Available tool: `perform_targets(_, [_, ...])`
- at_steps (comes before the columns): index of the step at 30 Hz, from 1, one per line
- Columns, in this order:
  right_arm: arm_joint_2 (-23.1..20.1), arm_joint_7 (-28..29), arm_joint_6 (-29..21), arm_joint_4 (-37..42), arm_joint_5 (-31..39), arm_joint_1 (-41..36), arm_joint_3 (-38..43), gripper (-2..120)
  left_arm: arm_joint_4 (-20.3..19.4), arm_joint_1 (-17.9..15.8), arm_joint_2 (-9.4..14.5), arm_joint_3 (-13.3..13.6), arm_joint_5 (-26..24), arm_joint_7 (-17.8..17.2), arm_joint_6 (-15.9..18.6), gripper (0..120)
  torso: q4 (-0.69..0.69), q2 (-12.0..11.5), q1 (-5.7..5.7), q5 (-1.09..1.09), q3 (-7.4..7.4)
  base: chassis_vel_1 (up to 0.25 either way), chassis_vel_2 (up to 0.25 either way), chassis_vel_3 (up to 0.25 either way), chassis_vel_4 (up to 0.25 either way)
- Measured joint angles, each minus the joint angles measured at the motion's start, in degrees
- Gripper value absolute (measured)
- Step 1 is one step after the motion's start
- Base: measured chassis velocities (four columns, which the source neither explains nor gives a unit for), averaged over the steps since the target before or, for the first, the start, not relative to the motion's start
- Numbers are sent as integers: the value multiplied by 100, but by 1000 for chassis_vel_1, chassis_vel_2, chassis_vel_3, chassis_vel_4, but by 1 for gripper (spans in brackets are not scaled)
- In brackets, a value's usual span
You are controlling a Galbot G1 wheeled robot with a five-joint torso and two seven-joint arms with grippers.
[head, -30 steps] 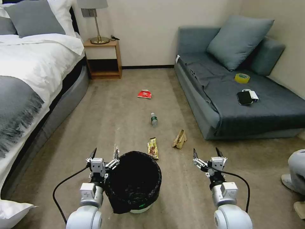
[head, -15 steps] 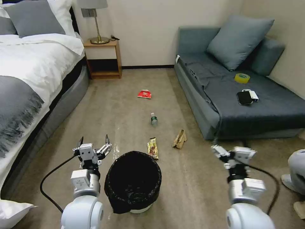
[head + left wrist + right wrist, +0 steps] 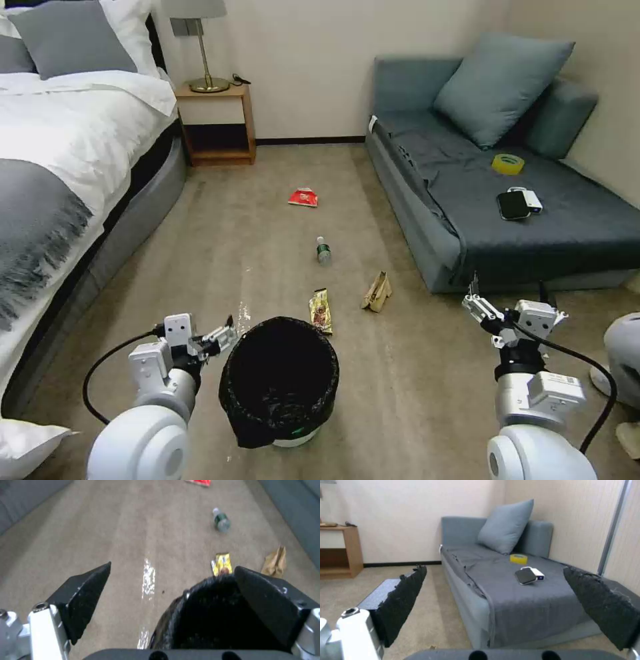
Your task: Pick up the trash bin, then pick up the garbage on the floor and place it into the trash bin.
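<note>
The trash bin [image 3: 279, 380], white with a black bag over its rim, stands on the carpet between my arms. My left gripper [image 3: 200, 337] is open, low at the bin's left side, one fingertip close to the rim. In the left wrist view the bin's rim [image 3: 186, 597] lies between the spread fingers of the left gripper [image 3: 173, 580]. The garbage lies beyond the bin: a gold wrapper [image 3: 321, 311], a brown paper bag [image 3: 377, 292], a bottle [image 3: 323, 251] and a red packet [image 3: 303, 197]. My right gripper [image 3: 508, 297] is open and empty, off to the right near the sofa's front.
A bed [image 3: 60, 200] runs along the left, with a nightstand [image 3: 217, 123] at the back wall. The grey sofa [image 3: 507, 200] on the right carries a yellow tape roll [image 3: 508, 163] and a black phone [image 3: 513, 205]. A person's shoe [image 3: 623, 367] is at the right edge.
My left gripper pulled back from the bin's rim, rose a little and turned toward the bin's left side. My right arm swung out to the right. Bin and litter stayed put.
</note>
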Motion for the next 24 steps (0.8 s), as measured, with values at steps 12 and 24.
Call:
perform_targets(12, [108, -9, 17, -15, -90, 38, -30, 100, 1305, -223, 155, 423, -222, -168, -36, 99, 0, -1, 0, -1, 0, 0, 0, 0, 0])
perform_targets(24, [113, -8, 53, -44, -107, 68, -13, 100, 1845, -436, 3, 793, -362, -436, -70, 96, 0, -1, 0, 0, 0, 0, 0, 0, 0])
